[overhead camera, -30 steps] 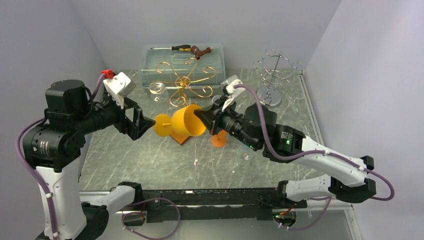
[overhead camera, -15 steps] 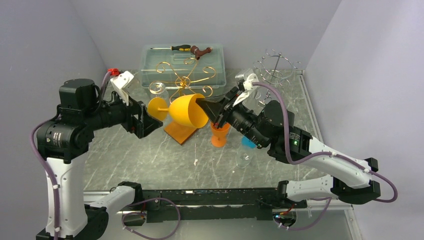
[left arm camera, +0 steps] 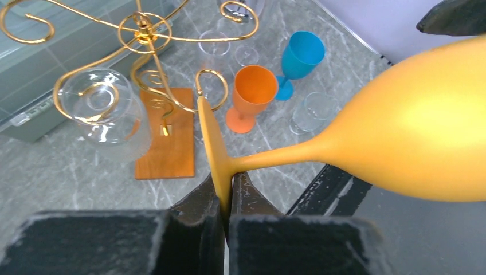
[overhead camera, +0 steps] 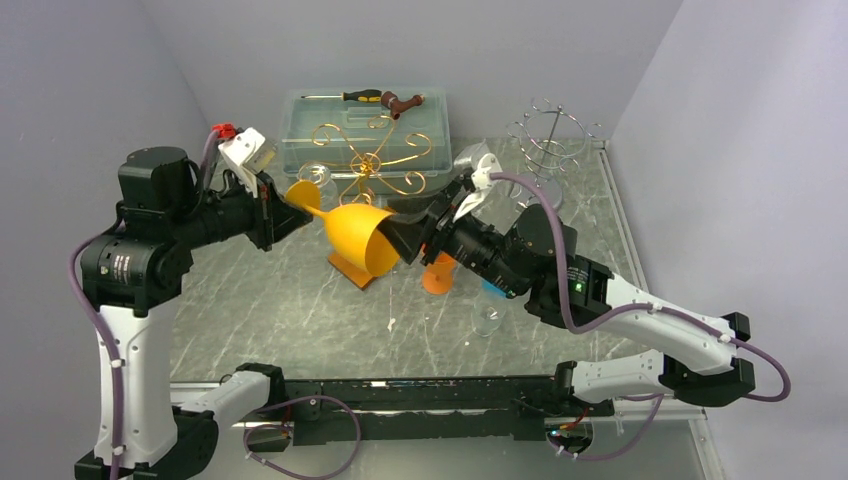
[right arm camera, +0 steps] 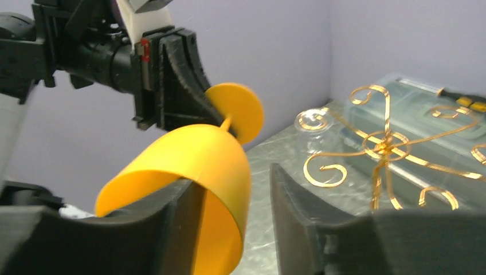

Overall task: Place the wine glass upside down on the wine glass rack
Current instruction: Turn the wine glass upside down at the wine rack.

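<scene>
Risk: wine glass slipping or twisting | held mid-air, tilted, on near side of gold rack | left tool pinches only the thin foot edge | right tool spread apart astride bowl rim | cause: heavy bowl levering that small grip

Overhead, close wrists; shared wine glass

We read this as robot lab cell: plain lilac walls box in marble-look table; black mounting rail along near edge.
</scene>
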Action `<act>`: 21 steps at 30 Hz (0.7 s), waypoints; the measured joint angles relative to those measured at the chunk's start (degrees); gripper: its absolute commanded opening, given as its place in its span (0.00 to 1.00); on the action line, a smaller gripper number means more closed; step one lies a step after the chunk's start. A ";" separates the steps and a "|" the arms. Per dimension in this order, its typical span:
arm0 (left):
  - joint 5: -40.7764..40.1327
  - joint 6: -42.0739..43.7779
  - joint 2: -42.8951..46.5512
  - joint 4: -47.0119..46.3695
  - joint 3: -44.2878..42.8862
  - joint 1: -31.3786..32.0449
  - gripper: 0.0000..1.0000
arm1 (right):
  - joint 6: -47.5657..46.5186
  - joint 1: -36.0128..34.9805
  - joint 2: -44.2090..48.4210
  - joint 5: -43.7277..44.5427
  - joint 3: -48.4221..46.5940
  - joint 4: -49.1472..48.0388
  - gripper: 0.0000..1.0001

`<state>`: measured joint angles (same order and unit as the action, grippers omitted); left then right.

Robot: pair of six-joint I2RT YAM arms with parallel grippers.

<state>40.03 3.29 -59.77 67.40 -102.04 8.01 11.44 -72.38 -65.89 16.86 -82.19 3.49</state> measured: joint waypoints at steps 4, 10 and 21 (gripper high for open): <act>-1.53 4.59 0.07 -1.03 0.07 -0.07 0.00 | 0.68 -0.28 0.55 -1.81 1.95 1.18 0.95; -3.56 18.47 5.49 -5.73 4.74 0.07 0.00 | 1.57 -0.24 4.87 -4.24 6.82 9.18 1.00; 2.45 50.95 17.31 -16.22 16.70 0.20 0.00 | -1.22 -0.17 7.58 -11.28 8.02 20.31 1.00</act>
<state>42.48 54.24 -42.46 51.18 -85.34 8.21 10.22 -72.55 -58.30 5.58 -74.17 23.79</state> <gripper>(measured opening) 0.027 0.994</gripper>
